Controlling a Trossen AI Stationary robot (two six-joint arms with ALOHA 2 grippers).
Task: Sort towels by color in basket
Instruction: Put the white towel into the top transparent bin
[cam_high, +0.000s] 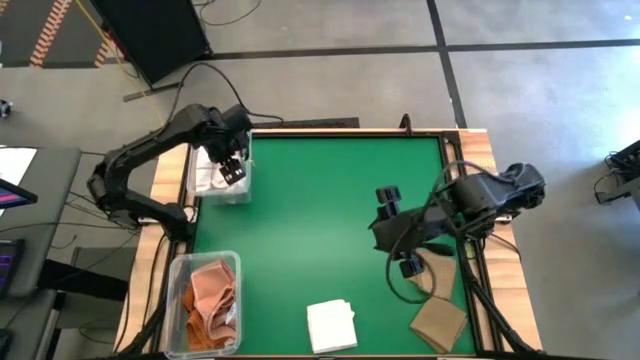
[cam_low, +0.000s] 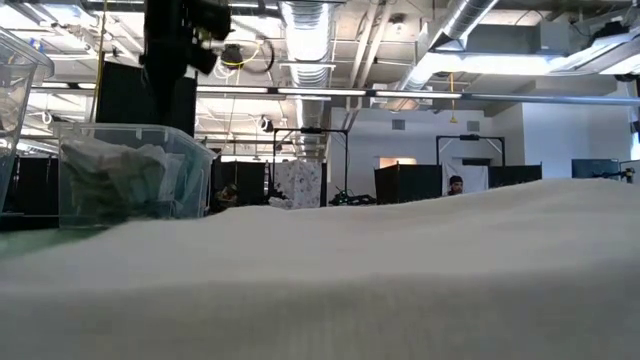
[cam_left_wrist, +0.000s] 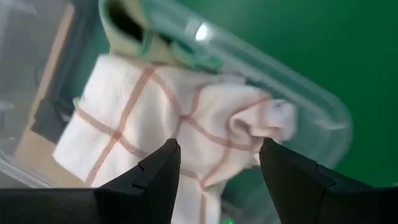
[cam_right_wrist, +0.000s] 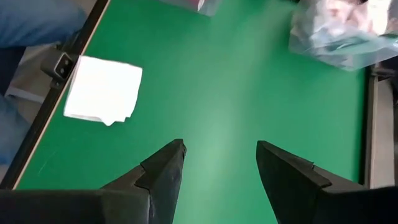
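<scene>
Two clear plastic bins stand along the left edge of the green tabletop (cam_high: 310, 220). The far bin (cam_high: 215, 178) holds a white cloth with rust-orange check lines (cam_left_wrist: 168, 124), crumpled and partly unfolded, with a pale green towel (cam_left_wrist: 134, 34) lying against the bin wall just beside it. The left end effector (cam_high: 233, 168) hangs directly over this bin; in the left wrist view its fingers (cam_left_wrist: 155, 180) are spread apart with nothing between them, the checked cloth showing in the gap below.

The near bin (cam_high: 205, 305) holds a loose heap of salmon-pink and rust-orange towels (cam_high: 208, 300).

A folded white towel (cam_high: 331, 326) lies flat on the green surface near the front edge, roughly midway across. Tan towels (cam_high: 438, 322) lie at the front right corner, one folded square near the edge and another partly hidden under the right arm.

The right end effector (cam_high: 398, 232) hovers over bare green surface on the right half, well apart from the white towel. Its fingers (cam_right_wrist: 161, 177) stand open and empty in the right wrist view, which also shows the white towel by the tabletop's dark border.

In the low view a white cloth surface fills the foreground.
</scene>
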